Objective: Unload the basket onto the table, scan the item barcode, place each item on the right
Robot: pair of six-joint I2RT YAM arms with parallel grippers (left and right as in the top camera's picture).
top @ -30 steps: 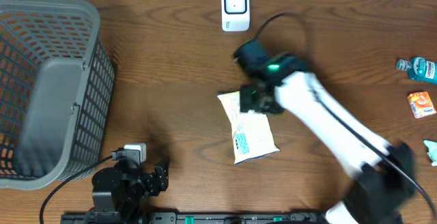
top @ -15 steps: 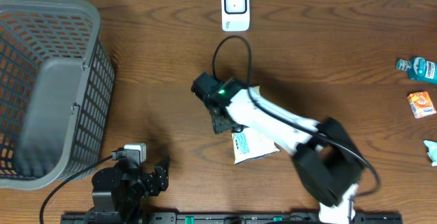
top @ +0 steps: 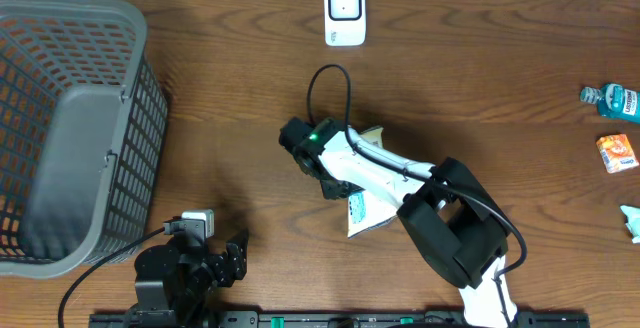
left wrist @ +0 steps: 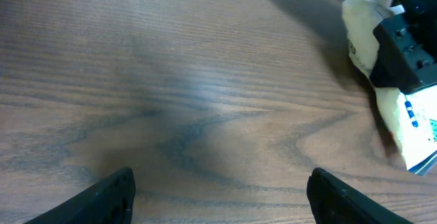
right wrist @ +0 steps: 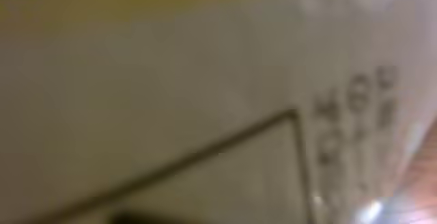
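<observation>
The item, a white packet (top: 368,211) with blue print, lies at the table's middle. My right gripper (top: 333,182) is down on its left edge, the arm stretched across it. In the right wrist view the packet's pale surface (right wrist: 205,80) with blurred print fills the frame, and the fingers are hidden; the jaws are shut on the packet. The white scanner (top: 345,11) stands at the back edge. My left gripper (top: 232,258) rests near the front edge, open and empty (left wrist: 218,207); its view catches the packet (left wrist: 358,39) at the far right.
A grey mesh basket (top: 100,13) fills the left side. At the far right lie a blue bottle (top: 612,99), an orange packet (top: 616,152) and a pale item (top: 631,220) at the edge. A black cable (top: 325,78) loops above the right wrist.
The right arm swung left over the packet and dropped onto its left edge, then its jaws shut. The packet shifted slightly. The left arm stayed still.
</observation>
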